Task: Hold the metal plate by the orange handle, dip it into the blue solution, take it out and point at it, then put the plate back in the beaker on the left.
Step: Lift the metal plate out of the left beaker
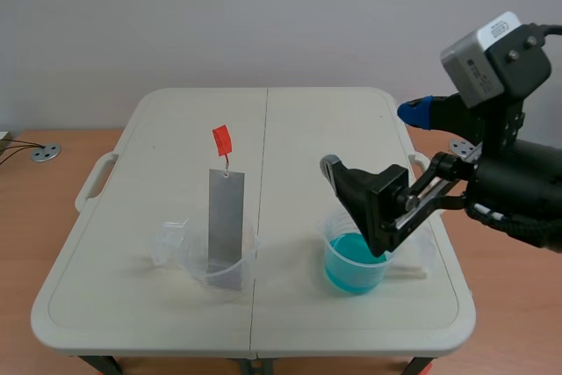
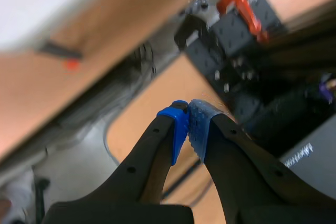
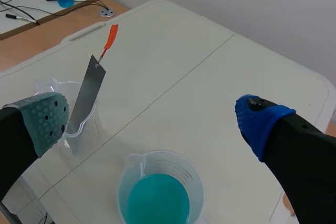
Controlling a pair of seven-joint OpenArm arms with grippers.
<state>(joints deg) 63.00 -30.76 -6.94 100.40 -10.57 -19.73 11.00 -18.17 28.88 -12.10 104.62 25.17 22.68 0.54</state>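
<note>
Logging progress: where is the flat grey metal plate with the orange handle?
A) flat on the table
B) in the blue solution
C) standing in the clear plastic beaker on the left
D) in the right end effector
C: the flat grey metal plate stands leaning in the clear plastic beaker, while the right end effector is open and apart from it.

Scene view: bright, even, diffuse light. The bench (image 1: 132, 243) reads pale, with faint soft shadows at the foot of the clear beaker (image 1: 184, 254) and the beaker of blue solution (image 1: 356, 265). The metal plate (image 1: 225, 217) shows a dull grey sheen. Left wrist view: left fingers (image 2: 157, 150) fairly crisp, background behind them smeared and blurred. Right wrist view: bright, evenly lit.
</note>
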